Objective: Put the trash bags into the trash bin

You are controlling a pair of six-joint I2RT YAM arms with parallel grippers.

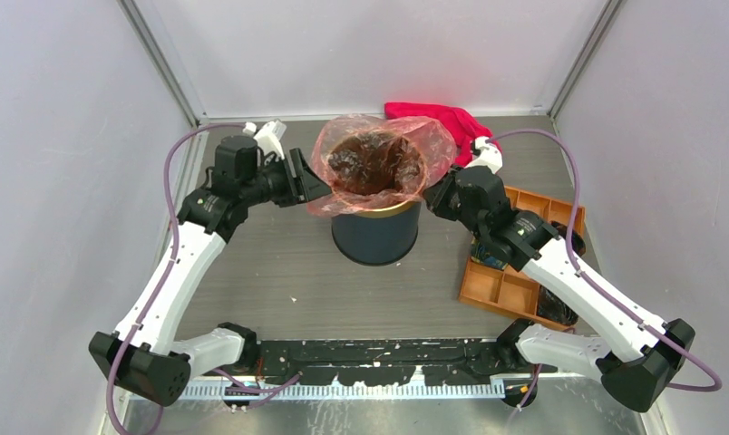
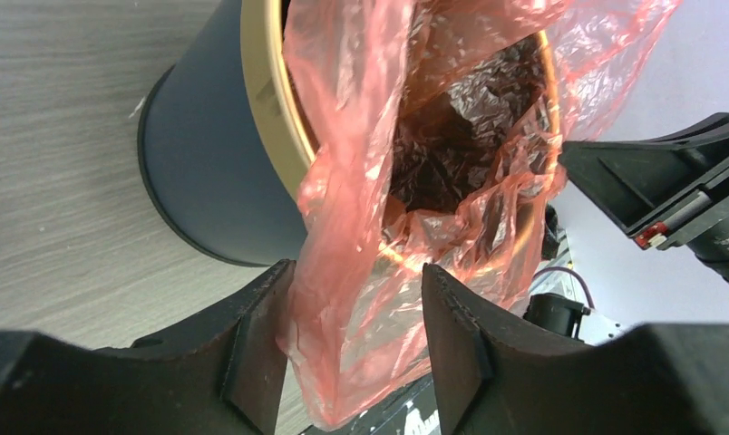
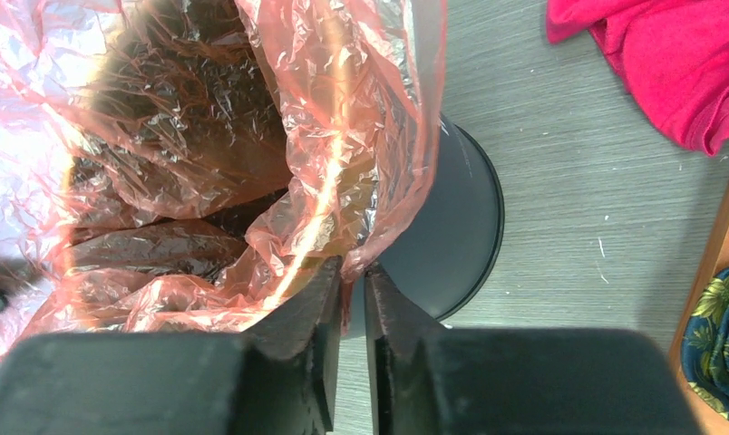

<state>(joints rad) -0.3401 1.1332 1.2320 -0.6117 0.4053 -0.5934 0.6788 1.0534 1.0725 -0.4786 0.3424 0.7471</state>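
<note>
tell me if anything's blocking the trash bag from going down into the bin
Nothing visible does. The trash bag already sags into the open trash bin, with no object over its mouth. The right gripper has its jaws shut on the bag's edge; the left gripper holds open jaws around the film.

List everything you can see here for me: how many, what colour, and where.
trash bag: one, translucent red-pink, draped over the bin's mouth, sagging inside
trash bin: one, dark navy with gold rim, mid-table
cloth: one, magenta, far side, behind the bin
tray: one, orange, compartments, right of bin, partly under right arm
table: one, grey wood-grain
left gripper: one, black, open, bag film between fingers
right gripper: one, black, shut on bag's edge
</note>
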